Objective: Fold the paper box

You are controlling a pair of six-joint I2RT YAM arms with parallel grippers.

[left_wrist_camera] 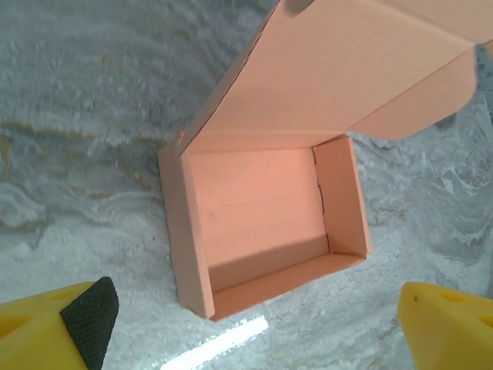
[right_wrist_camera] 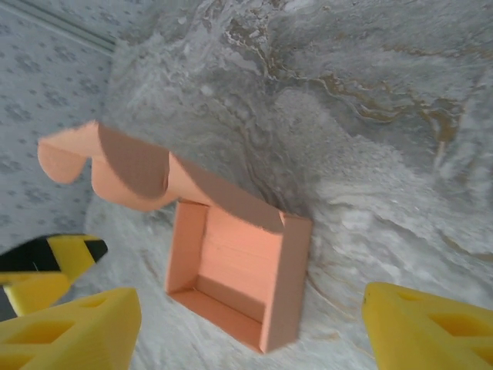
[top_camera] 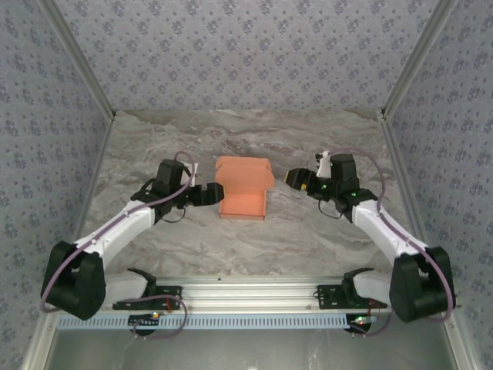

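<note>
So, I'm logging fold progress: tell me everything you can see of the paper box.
The paper box is plain orange-salmon thin card, already formed into a shallow, empty rectangular tray with four upright walls. Its lid stands open from the far wall, rounded side flaps untucked. It sits flat on the marble-patterned table between the left gripper and right gripper, both open, neither holding it.

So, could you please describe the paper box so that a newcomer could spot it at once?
Look at the middle of the grey marbled table, between the left gripper and the right gripper. There sits the paper box, a shallow tray with its lid flap raised at the far side. Nothing else there is orange.
</note>
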